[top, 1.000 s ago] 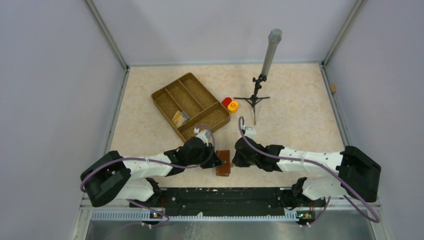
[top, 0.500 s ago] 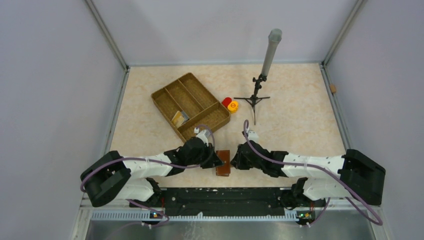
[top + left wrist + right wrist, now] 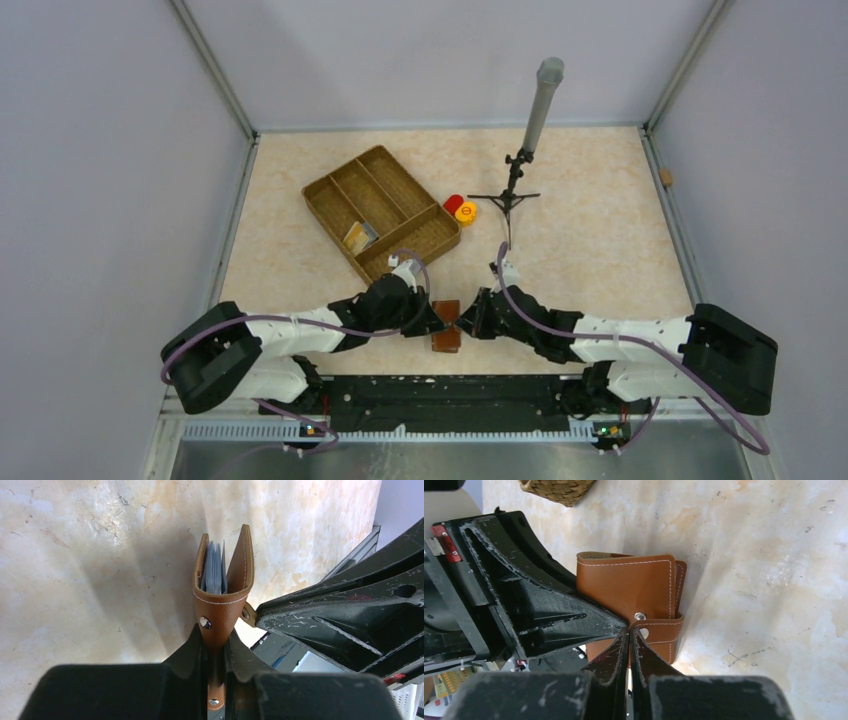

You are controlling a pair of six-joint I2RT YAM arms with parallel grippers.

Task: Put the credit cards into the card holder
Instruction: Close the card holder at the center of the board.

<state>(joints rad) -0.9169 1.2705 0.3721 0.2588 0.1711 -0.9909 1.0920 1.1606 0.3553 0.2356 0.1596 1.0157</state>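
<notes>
At the near edge of the desk (image 3: pixel 600 230), the left pincer (image 3: pixel 215 635) pinches the card holder (image 3: pixel 624 587) upright with pale plastic sleeves (image 3: pixel 214 572) inside; the fully closed, empty right pincer (image 3: pixel 629 632), if it pushes on the snap strap (image 3: pixel 659 630), could twist the holder loose.

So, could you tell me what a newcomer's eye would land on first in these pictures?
First, the brown card holder by the near edge of the table: the left gripper clamps it, with pale blue-grey plastic sleeves showing inside, while the shut right gripper sits at its snap strap. Farther back sits a divided wicker tray holding a yellowish card.
</notes>
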